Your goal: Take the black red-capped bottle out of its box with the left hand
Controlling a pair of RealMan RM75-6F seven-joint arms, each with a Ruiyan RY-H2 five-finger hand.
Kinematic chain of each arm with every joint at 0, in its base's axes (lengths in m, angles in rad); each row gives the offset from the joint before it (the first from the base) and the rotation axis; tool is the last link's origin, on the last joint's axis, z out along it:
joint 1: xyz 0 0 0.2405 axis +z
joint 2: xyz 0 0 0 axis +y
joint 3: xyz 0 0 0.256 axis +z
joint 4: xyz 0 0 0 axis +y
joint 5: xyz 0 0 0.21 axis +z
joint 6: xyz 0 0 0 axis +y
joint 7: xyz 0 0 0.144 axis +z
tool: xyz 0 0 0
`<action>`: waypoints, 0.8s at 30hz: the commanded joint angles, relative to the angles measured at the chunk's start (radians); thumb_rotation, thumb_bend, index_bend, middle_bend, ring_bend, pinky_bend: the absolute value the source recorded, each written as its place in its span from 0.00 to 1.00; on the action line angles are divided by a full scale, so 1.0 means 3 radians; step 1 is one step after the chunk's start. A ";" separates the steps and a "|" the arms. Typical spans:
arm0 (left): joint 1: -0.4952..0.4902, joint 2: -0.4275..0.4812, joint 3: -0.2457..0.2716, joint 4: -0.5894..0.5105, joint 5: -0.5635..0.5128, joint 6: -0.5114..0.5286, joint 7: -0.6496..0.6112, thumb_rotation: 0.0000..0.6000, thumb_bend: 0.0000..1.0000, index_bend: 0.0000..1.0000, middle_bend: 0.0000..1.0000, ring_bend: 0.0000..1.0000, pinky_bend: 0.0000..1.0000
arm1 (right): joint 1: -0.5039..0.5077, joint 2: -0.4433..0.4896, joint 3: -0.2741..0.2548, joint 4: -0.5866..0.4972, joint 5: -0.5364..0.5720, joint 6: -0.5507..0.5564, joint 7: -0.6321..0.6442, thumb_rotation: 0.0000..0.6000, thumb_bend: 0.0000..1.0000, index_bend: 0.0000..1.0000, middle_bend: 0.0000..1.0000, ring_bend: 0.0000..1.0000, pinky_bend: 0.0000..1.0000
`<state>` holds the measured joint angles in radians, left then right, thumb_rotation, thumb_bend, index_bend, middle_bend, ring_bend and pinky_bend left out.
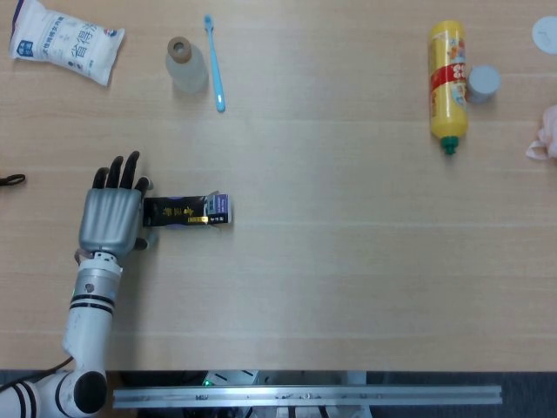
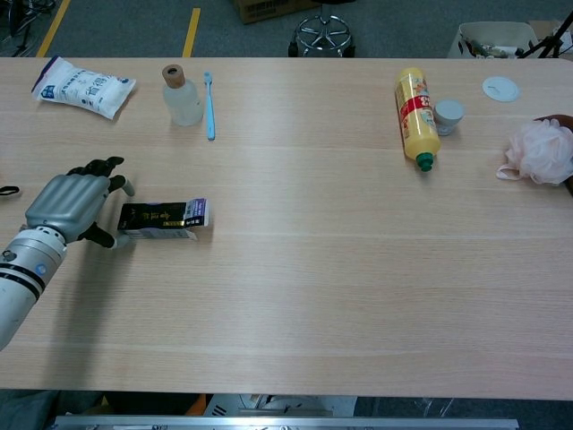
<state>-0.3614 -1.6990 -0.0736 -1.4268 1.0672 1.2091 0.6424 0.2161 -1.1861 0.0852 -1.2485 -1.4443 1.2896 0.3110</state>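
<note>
A small black box (image 1: pixel 186 211) (image 2: pixel 164 218) with gold print lies on its side on the wooden table, its flap end facing right. The bottle inside is hidden. My left hand (image 1: pixel 113 218) (image 2: pixel 68 205) is flat, palm down, right at the box's left end, fingers spread and pointing away from me. Its thumb is near the box's lower left corner. It holds nothing. My right hand is out of both views.
At the back left lie a white packet (image 1: pixel 64 41), a clear bottle with a cork-coloured cap (image 1: pixel 185 66) and a blue toothbrush (image 1: pixel 214 63). A yellow bottle (image 1: pixel 447 80) and grey cap (image 1: pixel 484 81) sit back right, with a pink sponge (image 2: pixel 540 150).
</note>
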 commanded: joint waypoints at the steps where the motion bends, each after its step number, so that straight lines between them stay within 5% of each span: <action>1: -0.0005 -0.0006 -0.0002 0.0017 -0.0006 -0.0003 0.0001 0.96 0.17 0.29 0.00 0.00 0.14 | -0.0004 0.0003 0.0000 -0.0001 0.0002 0.0003 0.0001 1.00 0.09 0.40 0.25 0.17 0.35; 24: -0.0015 0.0002 -0.0011 -0.0028 -0.0001 -0.0061 -0.0167 1.00 0.17 0.34 0.00 0.01 0.14 | -0.0011 -0.0014 -0.0004 0.0023 0.0012 -0.0021 0.0017 1.00 0.09 0.40 0.25 0.17 0.35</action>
<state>-0.3655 -1.6986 -0.0765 -1.4348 1.0673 1.1912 0.5927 0.2128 -1.1901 0.0840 -1.2416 -1.4408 1.2834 0.3160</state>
